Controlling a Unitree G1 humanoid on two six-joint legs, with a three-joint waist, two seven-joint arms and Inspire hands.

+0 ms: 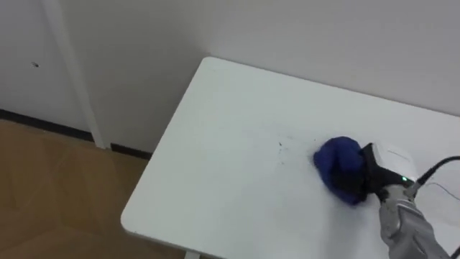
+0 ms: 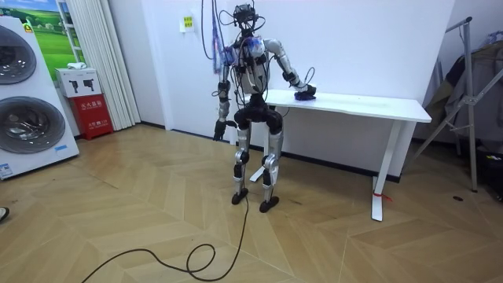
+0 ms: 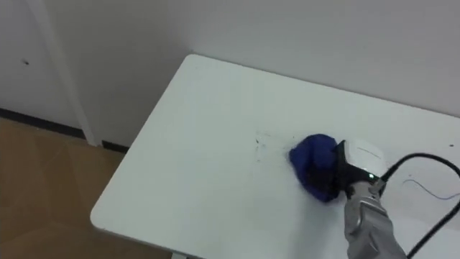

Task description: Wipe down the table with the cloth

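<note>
Room view, robot: stands upright on the wooden floor (image 2: 157, 204) at the end of the table (image 2: 361, 101) nearest the room view's left. It faces the wall, and its right arm reaches out over the tabletop.
Room view, surroundings: two stacked washing machines (image 2: 27, 126) stand at the left edge. A red box (image 2: 94, 115) is beside them and a pale curtain (image 2: 98, 55) hangs behind. A metal stand (image 2: 471, 94) is past the table's far end on the right.
Room view, table: a long white top on white legs, set against the white wall.
Eye views, table: two rounded corners and three edges of the top, seen from above. Wooden floor and a dark skirting board (image 1: 43, 124) lie beyond them on the left.
Cloth: a blue cloth (image 1: 339, 164) bunched into a ball rests on the tabletop, well in from the corners. In the room view it is a dark spot under the outstretched hand.
Right hand: the right hand (image 1: 384, 169) comes in from the lower right. Its dark fingers (image 1: 357, 188) are curled round the near side of the cloth, gripping it against the table.
Left hand: the left hand (image 2: 218, 132) hangs beside the hip, away from the table. It is fully open.
Marks: the eye views show faint dark specks (image 1: 282, 147) on the white surface, just to the left of the cloth.
</note>
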